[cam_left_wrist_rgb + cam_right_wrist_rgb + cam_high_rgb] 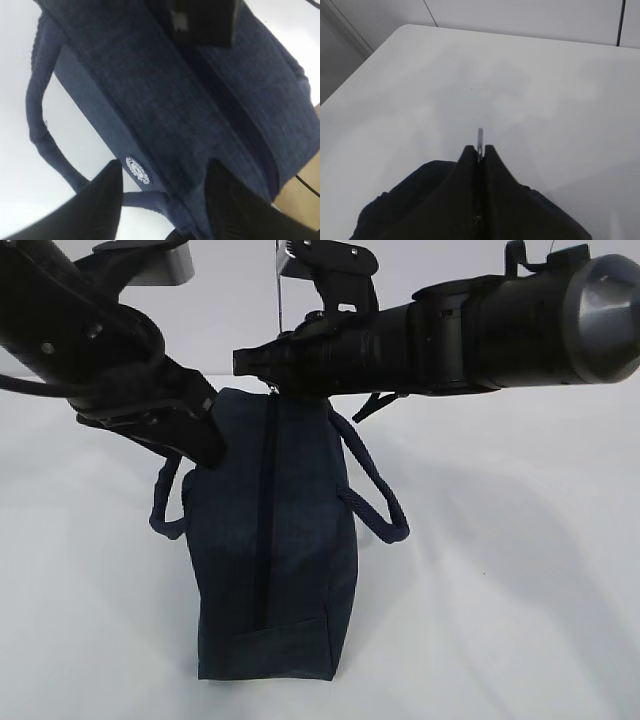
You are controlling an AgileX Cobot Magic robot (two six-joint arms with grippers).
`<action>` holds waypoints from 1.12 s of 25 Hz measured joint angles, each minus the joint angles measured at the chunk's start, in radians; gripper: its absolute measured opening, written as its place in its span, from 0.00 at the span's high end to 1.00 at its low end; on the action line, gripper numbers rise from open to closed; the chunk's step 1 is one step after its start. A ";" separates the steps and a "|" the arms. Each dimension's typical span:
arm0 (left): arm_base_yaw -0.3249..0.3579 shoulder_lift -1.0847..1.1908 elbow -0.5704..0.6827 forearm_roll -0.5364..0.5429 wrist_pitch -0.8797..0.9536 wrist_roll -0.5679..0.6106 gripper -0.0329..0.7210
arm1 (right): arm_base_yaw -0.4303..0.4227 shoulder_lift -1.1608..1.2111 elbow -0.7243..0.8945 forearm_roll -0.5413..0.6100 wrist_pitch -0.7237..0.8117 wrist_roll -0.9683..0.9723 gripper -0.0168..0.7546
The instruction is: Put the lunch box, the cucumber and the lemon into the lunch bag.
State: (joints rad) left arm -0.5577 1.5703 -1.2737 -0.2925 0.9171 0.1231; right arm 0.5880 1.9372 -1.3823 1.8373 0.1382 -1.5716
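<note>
The dark navy lunch bag [270, 540] stands on the white table, its zipper [265, 510] running closed along the top. My right gripper [250, 362] is at the bag's far end. In the right wrist view the right gripper [479, 148] is shut on the metal ring pull [480, 135], whose tip pokes out between the fingertips. My left gripper [205, 440] is at the bag's far left corner. In the left wrist view the left gripper [165, 175] is open and straddles the bag's [165, 100] edge beside the white logo [137, 170]. The lunch box, cucumber and lemon are out of view.
The bag's looped handles hang out on the right [380, 495] and the left [165, 505]. The white table [520, 590] spreads around the bag; its far edge and a wall show in the right wrist view [520, 30].
</note>
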 joint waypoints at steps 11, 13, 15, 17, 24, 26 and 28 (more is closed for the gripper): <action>0.000 0.085 -0.002 -0.036 -0.050 0.002 0.57 | 0.000 0.000 0.000 0.000 0.000 0.000 0.97; 0.000 0.089 -0.002 -0.038 -0.055 0.002 0.71 | 0.000 0.000 0.000 0.000 0.000 0.000 0.97; 0.000 0.093 -0.004 -0.028 -0.063 0.002 0.87 | 0.000 0.000 0.000 0.000 0.000 0.000 0.97; 0.000 0.095 -0.004 -0.015 -0.068 0.002 0.94 | 0.000 0.000 0.000 0.000 0.000 0.000 0.97; 0.000 0.095 -0.006 0.015 -0.055 0.002 0.96 | 0.000 0.000 -0.002 0.000 0.000 -0.014 0.97; 0.000 0.093 -0.006 0.025 -0.050 0.002 0.96 | 0.000 0.000 -0.002 0.000 0.000 -0.014 0.97; 0.000 0.080 -0.006 0.033 -0.043 0.002 0.96 | -0.003 0.000 -0.004 0.000 0.002 -0.014 0.97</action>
State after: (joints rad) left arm -0.5577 1.6498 -1.2802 -0.2595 0.8737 0.1254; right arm 0.5854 1.9372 -1.3863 1.8373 0.1401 -1.5852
